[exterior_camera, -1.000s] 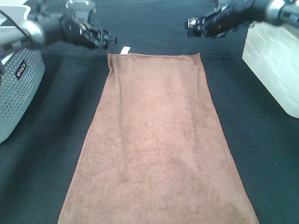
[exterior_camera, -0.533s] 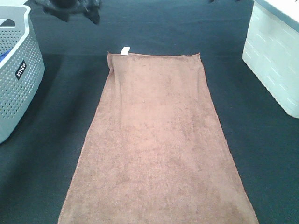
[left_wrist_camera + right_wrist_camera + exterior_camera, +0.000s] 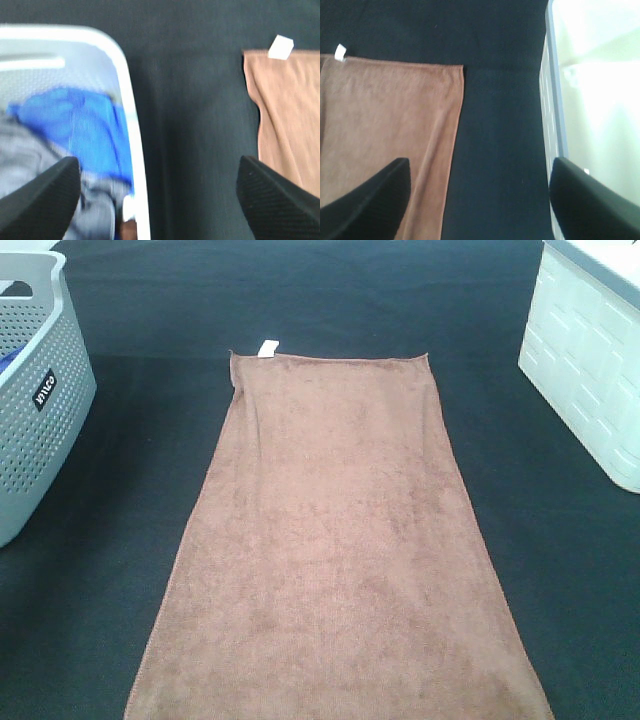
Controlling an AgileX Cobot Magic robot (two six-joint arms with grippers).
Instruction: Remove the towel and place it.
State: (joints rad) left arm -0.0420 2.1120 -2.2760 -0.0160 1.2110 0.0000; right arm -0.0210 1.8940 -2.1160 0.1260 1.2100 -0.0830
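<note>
The brown towel (image 3: 335, 540) lies flat and spread lengthwise on the black table cover, its white tag (image 3: 267, 348) at the far left corner. Neither arm shows in the exterior high view. In the left wrist view my left gripper (image 3: 157, 197) is open, its two black fingertips (image 3: 42, 200) wide apart with nothing between them, above the basket rim and the black cover; the towel corner (image 3: 285, 110) lies off to one side. In the right wrist view my right gripper (image 3: 480, 200) is open and empty, raised between the towel's far right corner (image 3: 395, 110) and the white box.
A grey perforated laundry basket (image 3: 45, 400) stands at the left edge, holding blue and grey clothes (image 3: 75, 125). A white box (image 3: 590, 360) stands at the right edge. Black cover (image 3: 340, 300) stretches beyond the towel's far edge.
Both arms, which hung over the towel's far corners a second ago, have pulled back out of the exterior high view. The towel has not moved.
</note>
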